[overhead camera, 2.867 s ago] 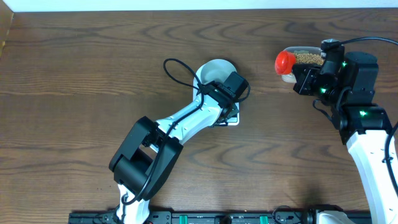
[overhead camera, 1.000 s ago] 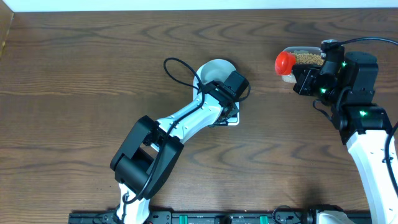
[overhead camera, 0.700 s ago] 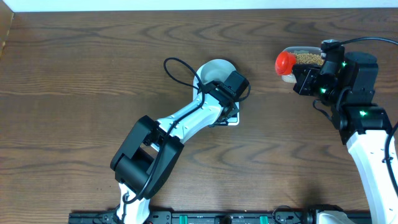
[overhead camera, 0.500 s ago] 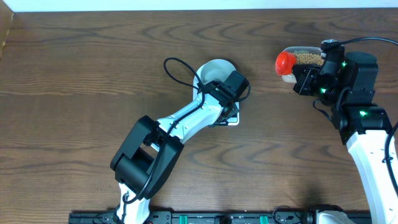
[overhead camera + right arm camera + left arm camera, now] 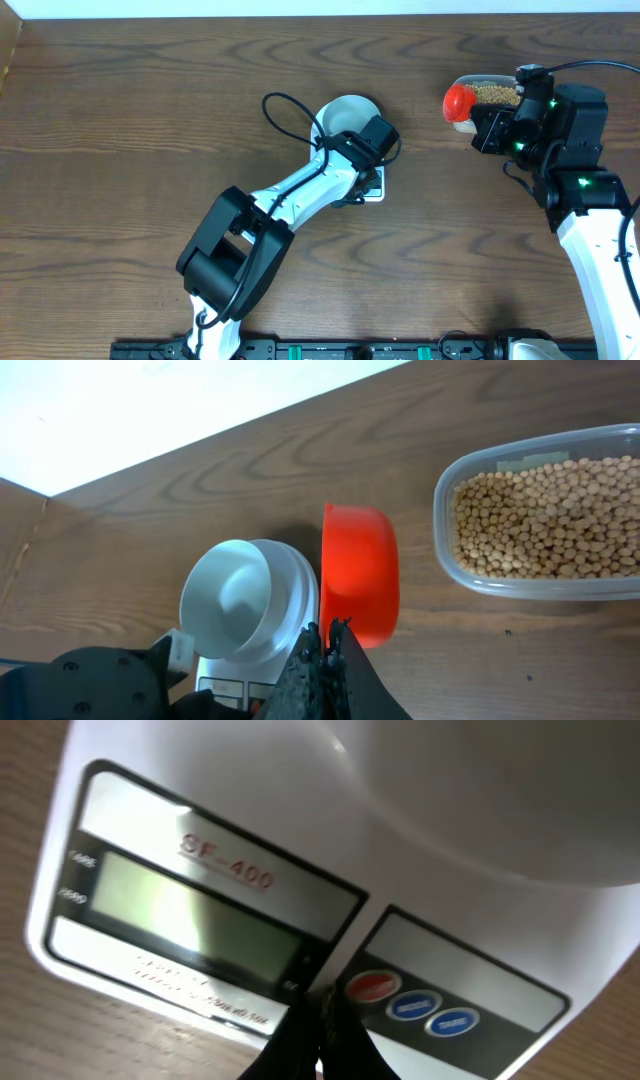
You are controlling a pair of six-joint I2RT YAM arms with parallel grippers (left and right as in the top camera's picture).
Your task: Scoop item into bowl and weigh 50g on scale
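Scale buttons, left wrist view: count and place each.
3, in a row on the scale right of its display: red button nearest it, middle blue button next, outer blue button last. None seems hidden.

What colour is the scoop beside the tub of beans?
The scoop is bright orange-red; the right wrist view shows it best.

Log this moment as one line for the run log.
left gripper: shut, beside red button on scale | right gripper: shut on red scoop | bowl: empty, on scale | beans: in tub
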